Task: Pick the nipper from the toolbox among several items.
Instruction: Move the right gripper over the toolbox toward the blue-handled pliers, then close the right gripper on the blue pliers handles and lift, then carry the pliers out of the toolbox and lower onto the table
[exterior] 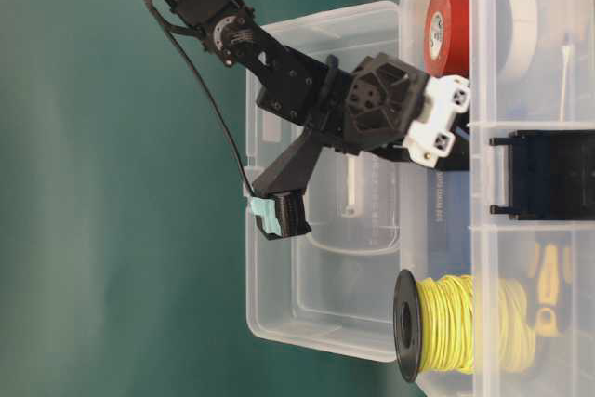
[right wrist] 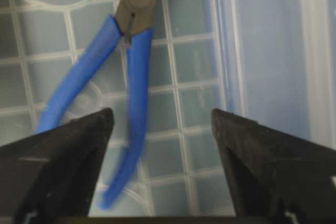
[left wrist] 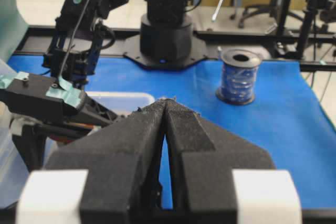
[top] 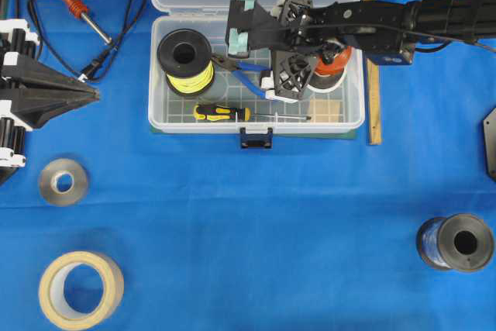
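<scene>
The toolbox (top: 159, 114) is a clear plastic case with its lid folded back. The nipper (top: 246, 67) lies on its gridded bottom (right wrist: 194, 77), dark jaws pointing left and blue handles (right wrist: 128, 66) spread. My right gripper (top: 242, 17) reaches in from the right and hovers over the nipper, open, with nothing between its fingers. In the right wrist view one blue handle runs down between the open jaws of the right gripper (right wrist: 161, 113), nearer the left finger. My right gripper's teal-taped wrist camera shows in front of the lid. My left gripper (top: 94, 94) is held shut above the table's left edge, its tips (left wrist: 166, 100) pressed together.
Inside the box lie a yellow wire spool (top: 186, 60), a yellow-and-black screwdriver (top: 221, 112) and a red tape roll (top: 335, 60). Outside are a red soldering iron (top: 70, 1) with its cable, a metal ring (top: 63, 182), a masking tape roll (top: 80, 288), a dark spool (top: 457, 242) and a wooden stick (top: 374, 106).
</scene>
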Robot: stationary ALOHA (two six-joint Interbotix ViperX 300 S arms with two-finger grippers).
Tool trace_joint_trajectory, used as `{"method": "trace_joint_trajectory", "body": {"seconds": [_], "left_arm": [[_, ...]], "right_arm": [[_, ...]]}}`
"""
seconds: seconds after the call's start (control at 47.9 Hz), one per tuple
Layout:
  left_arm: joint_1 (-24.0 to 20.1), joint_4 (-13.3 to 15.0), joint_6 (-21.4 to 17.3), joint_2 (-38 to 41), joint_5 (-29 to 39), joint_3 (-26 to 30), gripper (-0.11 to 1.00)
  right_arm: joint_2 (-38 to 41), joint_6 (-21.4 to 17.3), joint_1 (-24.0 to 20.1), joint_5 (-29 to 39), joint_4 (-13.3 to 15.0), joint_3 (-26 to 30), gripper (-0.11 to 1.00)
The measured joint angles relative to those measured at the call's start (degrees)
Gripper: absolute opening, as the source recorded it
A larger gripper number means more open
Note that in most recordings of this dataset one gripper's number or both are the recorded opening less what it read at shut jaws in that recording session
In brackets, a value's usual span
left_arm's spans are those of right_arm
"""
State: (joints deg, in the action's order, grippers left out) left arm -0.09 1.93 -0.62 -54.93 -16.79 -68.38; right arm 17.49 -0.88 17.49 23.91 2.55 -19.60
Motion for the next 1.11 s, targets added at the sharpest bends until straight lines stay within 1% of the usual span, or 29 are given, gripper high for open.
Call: {"method": "trace_joint_trajectory", "body": {"seconds": [0.021,0.084,0.23,0.251,0.272,0.48,0.585,0.752,0.94,1.044,1.107], "left_arm": [[0.0,0.1,0.0,0.0,0.0,0.0,0.0],[0.0,0.1,0.0,0.0,0.0,0.0,0.0],[0.0,0.1,0.0,0.0,0.0,0.0,0.0],[0.0,0.1,0.0,0.0,0.0,0.0,0.0],[0.0,0.1,0.0,0.0,0.1,0.1,0.0],[-0.2,0.1,0.0,-0.2,0.4,0.0,0.0],[-0.3,0.1,0.0,-0.4,0.4,0.0,0.0],[-0.3,0.1,0.0,-0.4,0.5,0.1,0.0],[-0.4,0.1,0.0,-0.4,0.4,0.0,0.0],[-0.6,0.1,0.0,-0.4,0.5,0.0,0.0],[-0.7,0.1,0.0,-0.4,0.5,0.0,0.0]], "right_arm": [[0.4,-0.2,0.0,-0.1,0.0,0.0,0.72],[1.1,0.0,-0.1,-0.4,0.0,0.5,0.59],[2.0,0.9,-0.6,-0.4,0.2,1.5,0.18],[2.0,0.9,-0.5,-0.4,0.4,1.6,0.14],[2.0,0.9,-0.5,-0.4,0.2,1.6,0.13],[1.4,0.9,-0.6,-0.1,0.1,1.5,0.13],[-1.1,1.2,-0.5,1.0,0.1,1.0,0.13],[-9.7,1.0,-0.4,2.7,0.1,0.2,0.13],[-18.8,0.4,-0.4,3.2,0.1,-2.1,0.13],[-23.4,-0.2,-2.1,3.0,0.0,-4.2,0.13],[-25.5,-0.9,-4.0,2.2,0.0,-5.8,0.13]]}}
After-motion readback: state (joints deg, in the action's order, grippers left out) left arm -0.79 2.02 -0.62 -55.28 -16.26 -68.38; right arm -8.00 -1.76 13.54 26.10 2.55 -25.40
